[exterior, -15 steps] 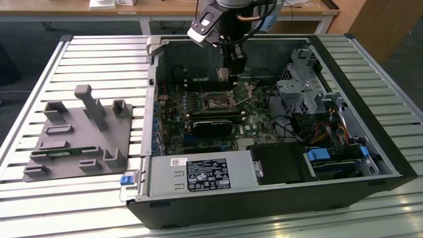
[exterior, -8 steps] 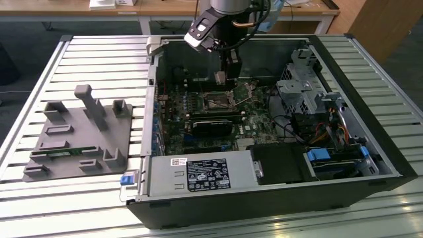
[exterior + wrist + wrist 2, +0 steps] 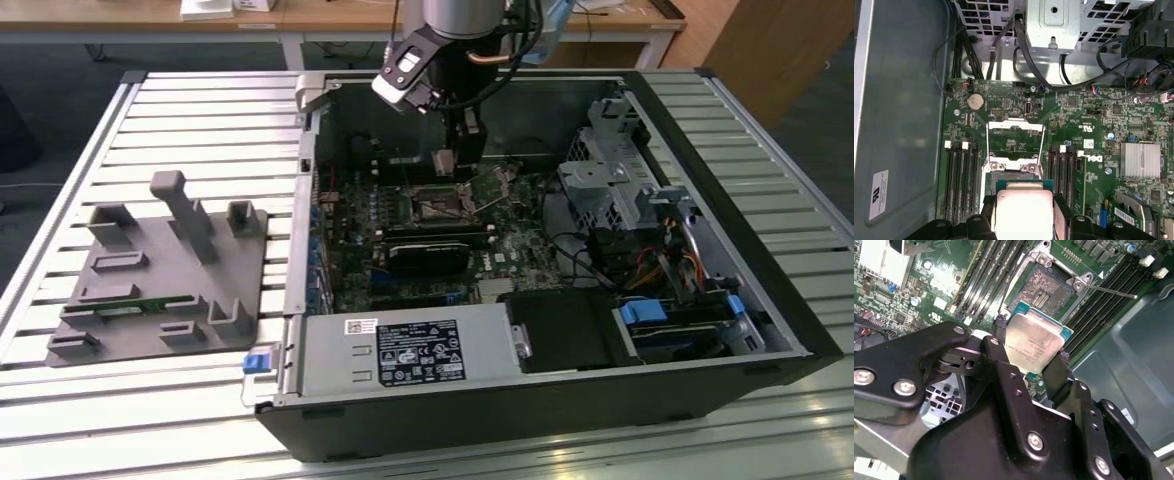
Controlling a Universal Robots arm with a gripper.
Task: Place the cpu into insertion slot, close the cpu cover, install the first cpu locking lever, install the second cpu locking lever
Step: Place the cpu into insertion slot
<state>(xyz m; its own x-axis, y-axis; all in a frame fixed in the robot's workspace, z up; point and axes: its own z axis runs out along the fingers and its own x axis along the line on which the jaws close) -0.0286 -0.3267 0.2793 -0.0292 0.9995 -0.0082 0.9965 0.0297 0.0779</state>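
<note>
Jaws: yours are clamped on the cpu (image 3: 1034, 342), one against each of two opposite edges, with its pale metal top turned toward the wrist cameras. In the first wrist view the cpu (image 3: 1024, 212) sits squarely between them.

Cpu: you hold it off the board, hanging over the near edge of the slot (image 3: 1046, 285) and not seated. Most of the slot's contact field lies uncovered beyond it.

Slot: open, dark centre, metal rim, set in the green board (image 3: 1074, 125) between two banks of memory slots (image 3: 961, 175).

Cover (image 3: 1015, 124): silvery frame swung up and back from the slot (image 3: 1014, 176), the board showing through its window.

Lever (image 3: 1111, 290): thin metal rod running out from one corner of the slot, across the memory slots.

Case (image 3: 561, 400): black tower lying on its side, open, on the slatted bench (image 3: 134, 400). Your arm (image 3: 461, 20) reaches down into it, its tip above the slot (image 3: 437, 205).

Fixture (image 3: 167, 270): grey moulded holder on the bench, beside the case at the exterior view's left, well apart from your arm
</note>
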